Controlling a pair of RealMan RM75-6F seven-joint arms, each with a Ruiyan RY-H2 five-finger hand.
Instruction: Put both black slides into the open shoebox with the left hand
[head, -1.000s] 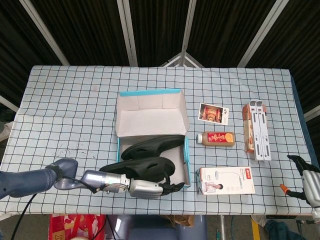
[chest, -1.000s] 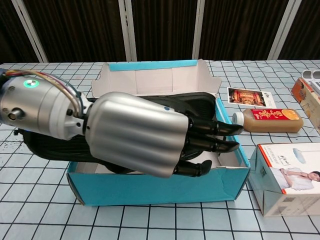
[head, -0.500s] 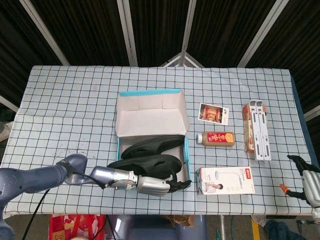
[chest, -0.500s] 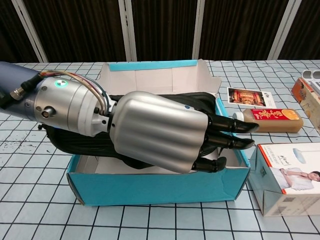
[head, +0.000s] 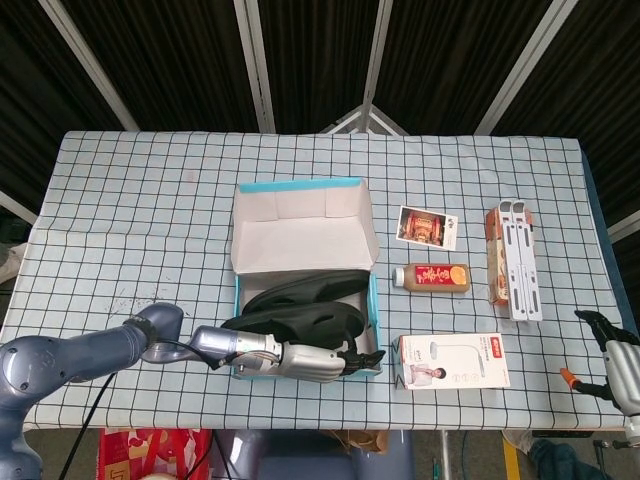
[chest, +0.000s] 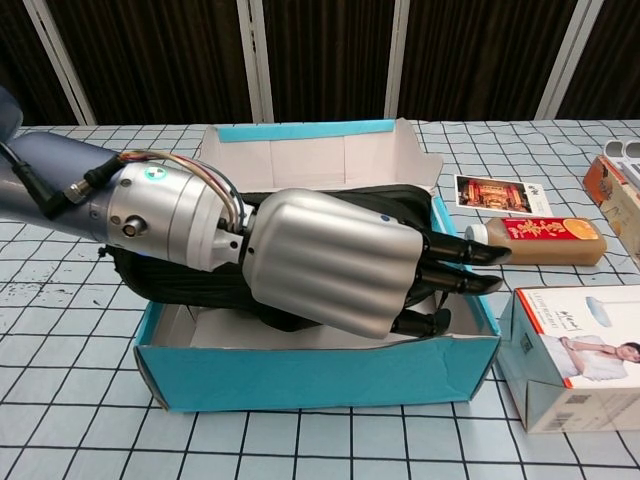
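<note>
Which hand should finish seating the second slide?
Left. The left hand already lies over the slide in the shoebox; the right hand sits at the table's right edge.

Near black slide (chest: 190, 285) mostly behind left hand (chest: 335, 262); right hand (head: 618, 372) edge-cropped

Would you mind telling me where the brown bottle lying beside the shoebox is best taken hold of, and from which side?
Grip the brown bottle across its labelled middle, coming from straight above. It lies flat with its white cap toward the shoebox, and the photo card and white carton sit clear of its long sides, so fingers should fit there.
</note>
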